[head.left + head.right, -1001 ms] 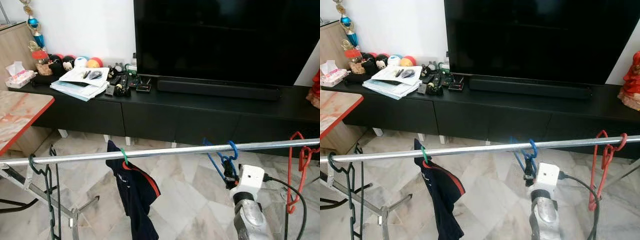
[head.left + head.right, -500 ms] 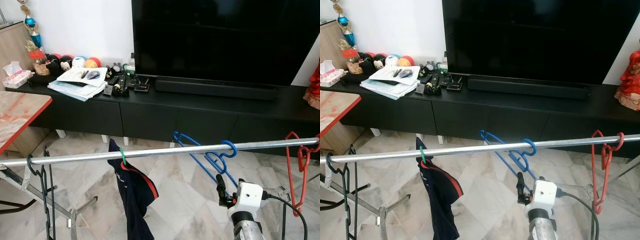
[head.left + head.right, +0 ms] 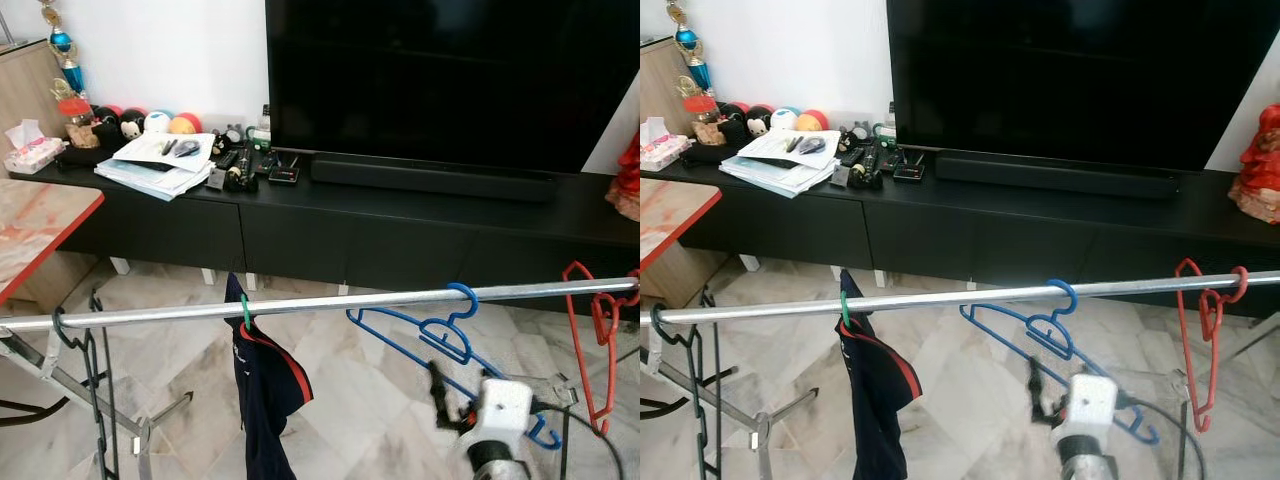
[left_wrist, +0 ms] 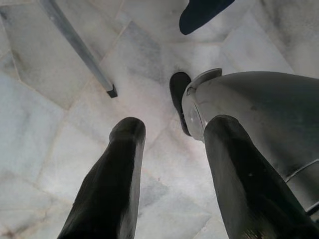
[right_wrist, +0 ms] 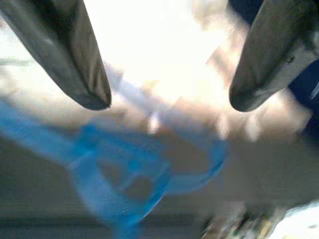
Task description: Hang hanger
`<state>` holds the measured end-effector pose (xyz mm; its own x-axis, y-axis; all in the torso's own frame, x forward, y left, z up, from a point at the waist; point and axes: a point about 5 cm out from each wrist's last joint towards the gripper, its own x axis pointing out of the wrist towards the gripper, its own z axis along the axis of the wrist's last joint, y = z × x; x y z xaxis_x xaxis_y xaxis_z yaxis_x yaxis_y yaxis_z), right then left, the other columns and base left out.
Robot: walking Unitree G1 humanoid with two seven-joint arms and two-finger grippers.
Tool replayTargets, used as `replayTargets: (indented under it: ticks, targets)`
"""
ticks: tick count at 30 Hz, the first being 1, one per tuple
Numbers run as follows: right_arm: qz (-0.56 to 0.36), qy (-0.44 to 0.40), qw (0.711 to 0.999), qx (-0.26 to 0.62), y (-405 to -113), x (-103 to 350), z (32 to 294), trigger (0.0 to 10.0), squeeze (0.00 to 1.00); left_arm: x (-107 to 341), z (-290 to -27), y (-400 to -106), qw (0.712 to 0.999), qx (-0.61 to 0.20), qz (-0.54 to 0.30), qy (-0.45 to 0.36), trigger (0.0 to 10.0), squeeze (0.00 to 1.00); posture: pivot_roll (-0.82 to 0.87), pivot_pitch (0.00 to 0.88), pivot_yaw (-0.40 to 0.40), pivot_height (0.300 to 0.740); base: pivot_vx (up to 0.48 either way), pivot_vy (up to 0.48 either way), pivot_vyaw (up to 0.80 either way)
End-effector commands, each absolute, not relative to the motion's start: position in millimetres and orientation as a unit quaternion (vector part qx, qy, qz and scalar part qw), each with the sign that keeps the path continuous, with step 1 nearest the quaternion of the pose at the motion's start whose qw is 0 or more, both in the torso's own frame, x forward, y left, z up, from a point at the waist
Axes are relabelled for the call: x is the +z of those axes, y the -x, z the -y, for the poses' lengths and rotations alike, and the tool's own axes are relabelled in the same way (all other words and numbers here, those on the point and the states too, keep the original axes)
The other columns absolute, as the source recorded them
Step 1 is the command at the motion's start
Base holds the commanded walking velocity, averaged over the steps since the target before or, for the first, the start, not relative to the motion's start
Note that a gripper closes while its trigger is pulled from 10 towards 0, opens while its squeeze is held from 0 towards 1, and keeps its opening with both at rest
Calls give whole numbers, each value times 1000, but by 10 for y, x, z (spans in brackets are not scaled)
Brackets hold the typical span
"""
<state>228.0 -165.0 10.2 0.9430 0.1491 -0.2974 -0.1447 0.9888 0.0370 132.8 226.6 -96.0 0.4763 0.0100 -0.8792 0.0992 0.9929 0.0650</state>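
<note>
The blue hanger hung by its hook on the silver rail.
My right gripper was just below it, blurry, near a red hanger and dark shirt.

Four hangers, one rail

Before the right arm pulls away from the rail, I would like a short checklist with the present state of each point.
1. Blue hanger hook over the metal rail: ok, the hook curls over it.
2. Right gripper let go of the hanger: ok, fingers apart, nothing between them.
3. Hanger hanging level: not ok, it slants, one end low beside the right wrist.
4. Hanger at rest: cannot tell, the wrist picture is blurred.
5. Space to the red hanger and the dark garment: ok, both hang apart from it.
6. Left gripper out of the way: ok, open, pointing at the marble floor.
</note>
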Motion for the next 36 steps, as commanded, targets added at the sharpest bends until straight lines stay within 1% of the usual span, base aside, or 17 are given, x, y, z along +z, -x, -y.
replayTargets:
  ticks: [1,4,6,7,8,11,14,15,17,18,19,21,22,24,29,36]
  targets:
    - [-198,13,975,104,-2242,-36,1631,10000,0,-976,-2277,-1285,850,-29,-523,-58,10000,0,17,0,-40,740,0,0,0]
    - [-249,34,960,127,-2225,-191,1620,10000,0,-974,-2275,-1293,851,-27,-522,-57,10000,0,22,0,-42,740,0,0,0]
    - [-331,49,932,141,-2171,-386,1622,10000,0,-973,-2275,-1297,851,-25,-521,-55,10000,0,24,0,-45,740,0,0,0]
    - [-352,55,923,144,-2149,-434,1628,10000,0,-972,-2275,-1298,852,-25,-521,-55,10000,0,24,0,-45,740,0,0,0]
    - [-384,64,912,131,-2124,-526,1672,10000,0,-965,-2284,-1313,852,-24,-520,-54,10000,0,16,0,-44,740,0,0,0]
    - [-394,64,912,94,-2137,-569,1744,10000,0,-962,-2288,-1321,853,-24,-519,-54,10000,0,13,3,-40,740,0,0,0]
    - [-401,28,915,32,-2132,-620,1824,10000,0,-959,-2293,-1328,853,-24,-519,-54,10000,0,13,5,-39,740,0,0,0]
    - [-409,-11,912,-11,-2093,-655,1881,10000,0,-957,-2297,-1331,853,-22,-518,-53,10000,0,16,8,-36,740,0,0,0]
    - [-417,-50,906,-56,-2037,-694,1934,10000,0,-955,-2303,-1333,854,-20,-517,-52,10000,0,14,11,-31,740,0,0,0]
    - [-417,-50,906,-56,-2037,-694,1934,10000,0,-955,-2303,-1333,854,-20,-517,-52,10000,0,14,11,-31,740,0,0,0]
    - [-430,-79,895,-92,-1951,-749,1977,10000,0,-954,-2309,-1330,854,-19,-517,-53,10000,0,15,13,-27,740,0,0,0]
    - [-445,-93,883,-116,-1846,-808,2002,10000,0,-955,-2314,-1325,852,-21,-519,-59,10000,0,20,15,-26,740,0,0,0]
    - [-454,-98,878,-119,-1789,-839,1991,10000,0,-954,-2322,-1323,852,-21,-520,-61,10000,0,23,17,-24,740,0,0,0]
    - [-457,-85,878,-111,-1754,-860,1962,10000,0,-952,-2334,-1321,852,-19,-519,-60,10000,0,24,21,-20,740,0,0,0]
    - [-442,-104,883,-115,-1761,-860,1917,10000,0,-943,-2357,-1329,852,-19,-519,-63,10000,0,16,25,-10,740,0,0,0]
    - [-449,-99,880,-121,-1702,-885,1949,10000,0,-940,-2321,-1367,853,-27,-517,-66,10000,0,25,26,-11,740,0,0,0]
